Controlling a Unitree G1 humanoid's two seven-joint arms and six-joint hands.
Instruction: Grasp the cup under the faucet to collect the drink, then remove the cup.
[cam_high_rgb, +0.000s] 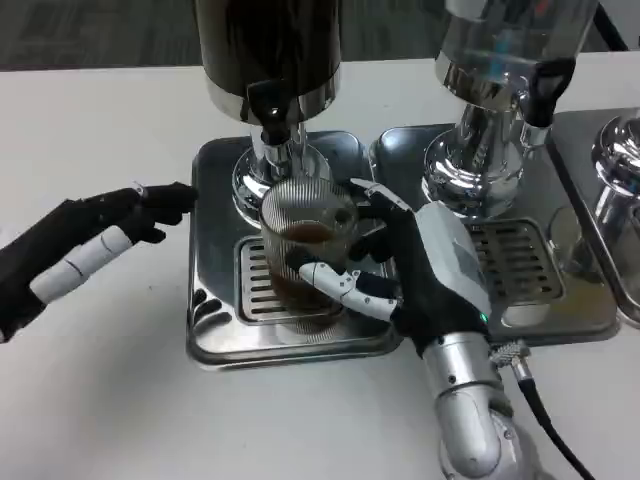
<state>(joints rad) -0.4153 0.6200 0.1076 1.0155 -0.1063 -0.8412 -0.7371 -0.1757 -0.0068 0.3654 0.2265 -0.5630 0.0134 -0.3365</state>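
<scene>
A ribbed clear glass cup (305, 250) with a little dark drink in it stands on the drip grate (258, 285) of the left dispenser, straight below the black faucet (272, 110). My right hand (420, 270) wraps the cup from its right side, thumb across the front and fingers behind. My left hand (95, 245) hovers over the table left of the tray, its fingertips near the tray's left edge, holding nothing.
The dark drink dispenser (268, 50) rises behind the cup on a steel tray (215, 330). A second clear dispenser (500, 60) with its own tray (590, 310) stands to the right. A black cable (545, 420) trails from my right forearm.
</scene>
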